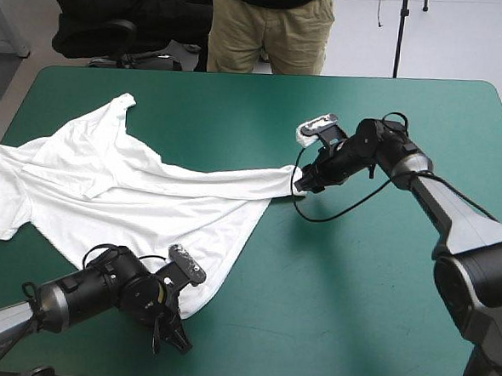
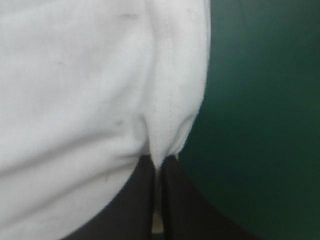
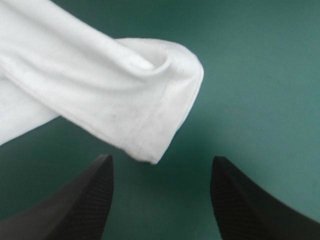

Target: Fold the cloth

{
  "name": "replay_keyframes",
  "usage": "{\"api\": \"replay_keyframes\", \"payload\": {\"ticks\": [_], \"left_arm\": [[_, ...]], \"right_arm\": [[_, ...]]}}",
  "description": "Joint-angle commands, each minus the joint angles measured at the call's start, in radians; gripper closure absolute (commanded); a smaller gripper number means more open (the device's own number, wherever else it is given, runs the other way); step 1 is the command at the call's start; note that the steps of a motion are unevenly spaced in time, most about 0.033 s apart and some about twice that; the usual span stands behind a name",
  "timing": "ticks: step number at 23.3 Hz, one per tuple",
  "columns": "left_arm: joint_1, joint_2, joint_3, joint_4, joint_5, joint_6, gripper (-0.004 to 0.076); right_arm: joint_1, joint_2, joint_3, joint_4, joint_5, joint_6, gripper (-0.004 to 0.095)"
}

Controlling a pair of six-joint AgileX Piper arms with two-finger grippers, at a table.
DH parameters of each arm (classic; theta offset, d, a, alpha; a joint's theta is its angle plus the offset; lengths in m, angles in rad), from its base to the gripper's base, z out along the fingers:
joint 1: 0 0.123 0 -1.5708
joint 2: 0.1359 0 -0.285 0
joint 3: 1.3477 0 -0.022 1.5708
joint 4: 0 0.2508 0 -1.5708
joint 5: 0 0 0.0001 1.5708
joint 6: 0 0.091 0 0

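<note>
A white short-sleeved cotton T-shirt (image 1: 148, 190) lies loosely spread and wrinkled on the teal-green covered counter (image 1: 354, 314). It takes up the counter's left part, and one side reaches the counter's left edge. From the T-shirt's main body a narrow tongue of cloth runs out to a pointed corner (image 1: 287, 178) near the counter's middle, and a second corner (image 1: 191, 308) points toward the near edge. The left jaws sit at this near corner of the T-shirt. In the left wrist view the two broad black fingers (image 2: 135, 200) are pressed together with the T-shirt's stitched hem (image 2: 162, 100) pinched between them, so they are clenched on the cloth, and the white fabric spreads ahead of them and to one side. The right jaws sit at the T-shirt's stretched-out corner. In the right wrist view their black fingers (image 3: 85, 200) stand wide apart, released. The T-shirt's rolled, hemmed corner (image 3: 150, 135) lies on the cover just ahead of the gap between them and touches neither finger. Bare teal-green cover shows beside the T-shirt in both wrist views.
</note>
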Motion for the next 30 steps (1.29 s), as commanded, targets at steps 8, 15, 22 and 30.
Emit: {"api": "replay_keyframes", "payload": {"ticks": [8, 15, 22, 30], "left_arm": [[-0.007, 0.042, 0.037, -0.097, -0.050, -0.017, 0.0741], [-0.007, 0.042, 0.037, -0.086, -0.077, -0.018, 0.0741], [-0.005, 0.005, 0.032, 0.172, -0.076, -0.262, 0.0741], [-0.005, -0.168, -0.123, 0.707, 0.126, -0.509, 0.0741]], "right_arm": [[0.036, 0.174, -0.216, 0.031, 0.077, 0.067, 0.0354], [0.055, 0.229, -0.218, -0.029, 0.218, 0.061, 0.0909], [0.055, -0.010, -0.260, -0.020, 0.151, 0.069, 0.0916], [0.015, -0.177, -0.505, 0.051, 0.084, 0.058, 0.0926]]}}
